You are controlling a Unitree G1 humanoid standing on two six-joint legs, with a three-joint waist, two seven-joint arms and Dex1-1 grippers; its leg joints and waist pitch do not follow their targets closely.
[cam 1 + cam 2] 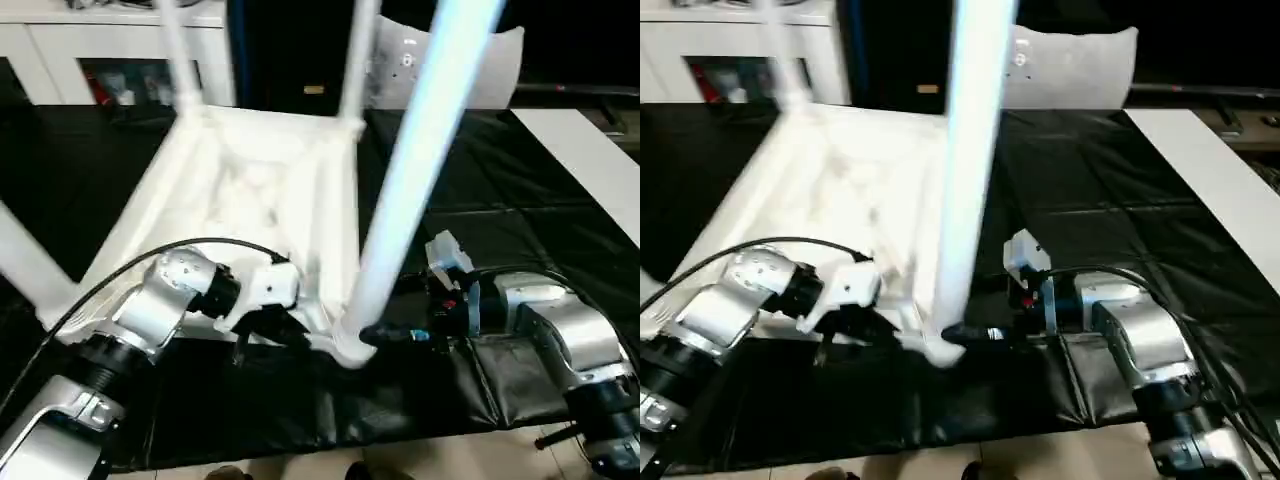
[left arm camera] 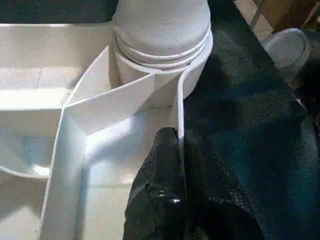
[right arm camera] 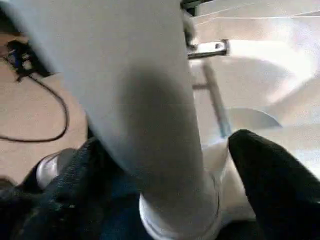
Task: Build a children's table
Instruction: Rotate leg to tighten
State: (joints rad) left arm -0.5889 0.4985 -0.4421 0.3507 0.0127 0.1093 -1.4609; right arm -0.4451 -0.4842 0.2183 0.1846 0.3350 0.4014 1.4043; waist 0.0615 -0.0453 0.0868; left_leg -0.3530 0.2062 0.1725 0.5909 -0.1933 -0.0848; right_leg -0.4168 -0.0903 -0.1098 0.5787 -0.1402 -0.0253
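The white table top [image 1: 250, 190] lies upside down on a black mat, its ribbed underside facing up. The near tapered leg [image 1: 410, 180] stands in the front right corner socket [image 2: 165, 55]. Three other legs rise from it: back left [image 1: 180, 60], back right [image 1: 355, 60] and far left [image 1: 30, 260]. My left gripper [image 1: 270, 330] is shut on the thin rim wall of the top just beside that socket, one finger on each side [image 2: 177, 150]. My right gripper [image 1: 375, 335] is open around the base of the near leg, with a gap showing at one black finger [image 3: 260, 170].
The black mat [image 1: 500, 200] covers the work surface. A white-grey cushion [image 1: 480, 60] sits at the back, a flat white board [image 1: 590, 160] lies at the right, and a white cabinet [image 1: 100, 50] stands at the back left. Bare floor [image 1: 450, 455] shows past the mat's front edge.
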